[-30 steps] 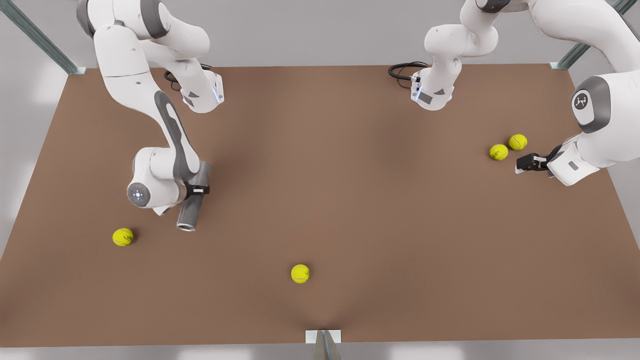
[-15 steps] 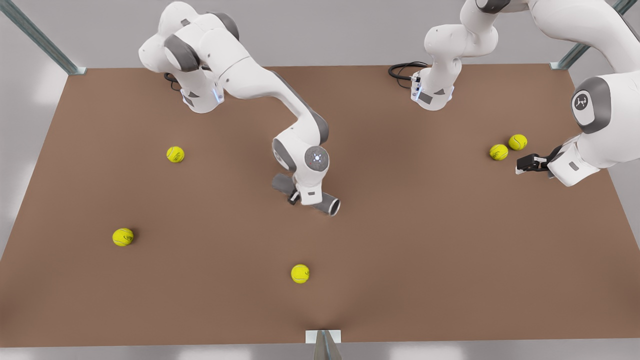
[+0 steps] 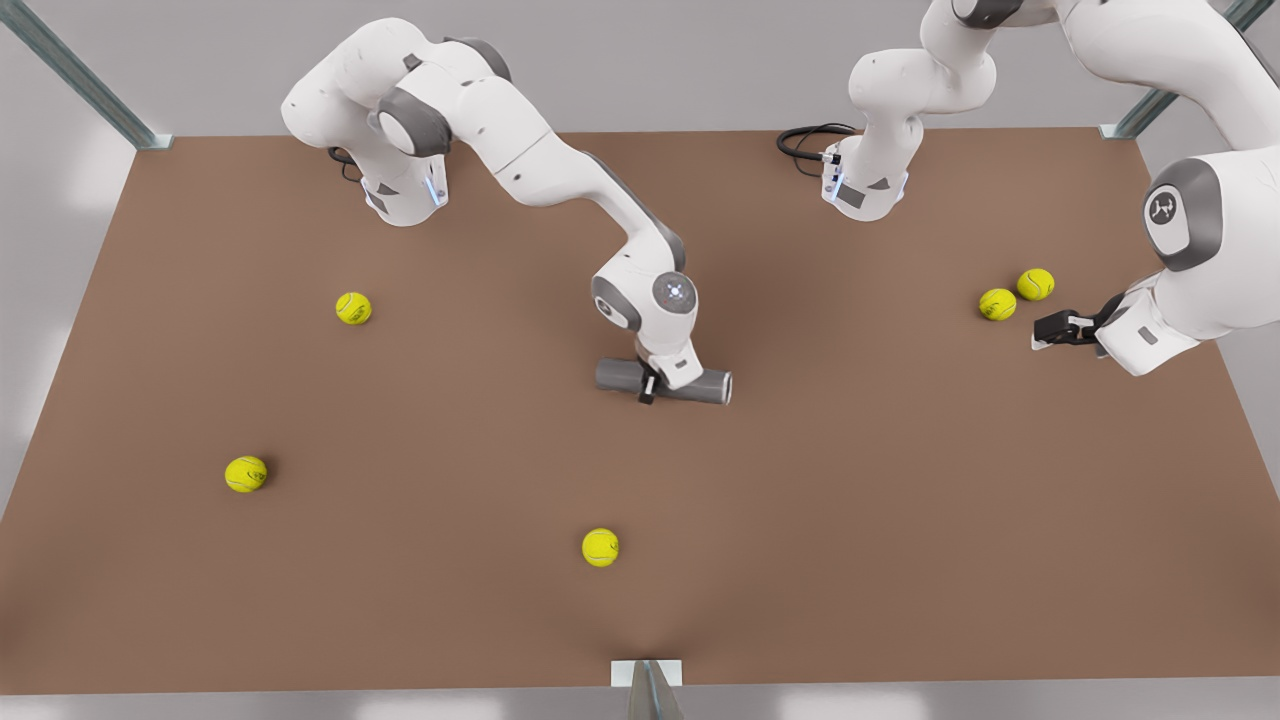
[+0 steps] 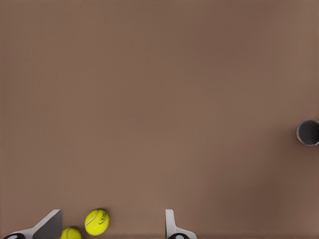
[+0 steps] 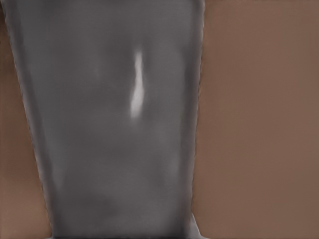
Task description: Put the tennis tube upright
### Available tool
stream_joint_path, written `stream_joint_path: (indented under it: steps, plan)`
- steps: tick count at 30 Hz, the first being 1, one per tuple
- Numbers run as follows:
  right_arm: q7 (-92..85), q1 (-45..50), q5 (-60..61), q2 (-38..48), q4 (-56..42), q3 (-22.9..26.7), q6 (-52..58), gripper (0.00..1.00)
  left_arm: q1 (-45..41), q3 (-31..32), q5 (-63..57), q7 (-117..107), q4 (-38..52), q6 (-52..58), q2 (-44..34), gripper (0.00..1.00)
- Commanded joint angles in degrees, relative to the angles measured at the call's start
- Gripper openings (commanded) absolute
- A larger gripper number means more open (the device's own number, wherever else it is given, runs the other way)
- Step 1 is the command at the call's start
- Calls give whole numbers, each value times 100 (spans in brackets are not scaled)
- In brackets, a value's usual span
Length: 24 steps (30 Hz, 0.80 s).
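Front view: the tennis tube is held lying level over the middle of the brown table, pinched by the right gripper. The left gripper hangs by two balls, fingers spread. Grey walls are seen behind. Left wrist view: the tube's end is far off. Right wrist view: the tube is close.

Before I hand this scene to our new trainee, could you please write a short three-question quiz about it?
1. True or false: the tennis tube stands upright on the table.
2. Which gripper holds the tube? A) left gripper B) right gripper
3. How many tennis balls lie beside the left gripper?

Key
1. False: it is horizontal in the gripper.
2. B: the right wrist view looks straight onto the tube.
3. Two: one tennis ball and its neighbour.
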<state>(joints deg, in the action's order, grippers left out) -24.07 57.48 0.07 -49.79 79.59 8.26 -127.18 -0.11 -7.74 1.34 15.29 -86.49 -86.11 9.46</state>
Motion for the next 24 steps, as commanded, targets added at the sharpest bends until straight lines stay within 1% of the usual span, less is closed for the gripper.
stream_joint_path:
  steps: [1, 2, 3, 8, 10, 12, 13, 14, 15, 16, 17, 18, 19, 20, 21, 22, 23, 24]
  plan:
    - [-669, 17, 37, -4, -5, 9, -202, 77, 2, -8, -3, 1, 1, -2, -5, 100]
    - [-669, 17, 37, -4, -5, 9, -202, 86, 2, 1, -3, 1, 1, -2, -5, 100]
    - [-669, 17, 37, -4, -14, 9, -202, 100, 2, 1, -3, 1, 9, -2, 21, 100]
    - [-704, 17, 177, 57, -14, 9, -202, 100, 2, 1, -3, 1, 9, -2, 21, 100]
    - [-739, 35, 476, 329, 3, 0, -132, 100, 2, 1, -3, -8, 1, -2, 21, 100]
    - [-748, 0, 678, 751, 12, 0, 175, 100, 2, 1, -3, -8, 1, 7, 12, 100]
    - [-783, -70, 916, 1041, 4, 0, 501, 100, 2, 1, -3, -8, 1, 7, 21, 100]
    - [-845, -281, 1179, 1445, -5, -8, 1115, 100, 2, 1, -3, -8, 1, 7, 21, 100]
    - [-801, -694, 1627, 1832, -32, -8, 1976, 100, 2, 1, 50, -69, 1, 7, 12, 100]
    - [-406, -1353, 1900, 2254, -101, 123, 3259, 100, 2, 1, 313, -359, 1, -11, 65, 100]
    - [451, -1913, 1822, 2473, -356, 158, 4362, 100, 72, -8, 856, -1094, 1, -11, 353, 100]
    - [1704, -2864, 1313, 2939, -418, 159, 5229, 100, 284, -17, 2070, -1441, 9, -28, 1118, 100]
    - [1713, -3234, 513, 3264, -357, 150, 5265, 100, 389, -17, 2826, -819, 1, -2, 1725, 100]
    - [1766, -3340, -121, 3511, -348, 141, 5309, 100, 354, -8, 3538, -158, -52, 33, 2305, 100]
    - [1853, -3445, -209, 3502, -427, 167, 5414, 100, 178, 79, 4258, 492, -385, -422, 2526, 100]
    - [2265, -3489, -244, 3502, -427, 167, 5432, 100, 178, 746, 4935, 1115, -1140, -1615, 2552, 100]
    - [2469, -3550, -244, 3502, -427, 211, 5510, 100, 169, 1107, 5129, 1152, -1238, -1978, 2666, 100]
    - [2784, -3638, -253, 3494, -427, 220, 5678, 100, 169, 1292, 5349, 1222, -1405, -2164, 2684, 100]
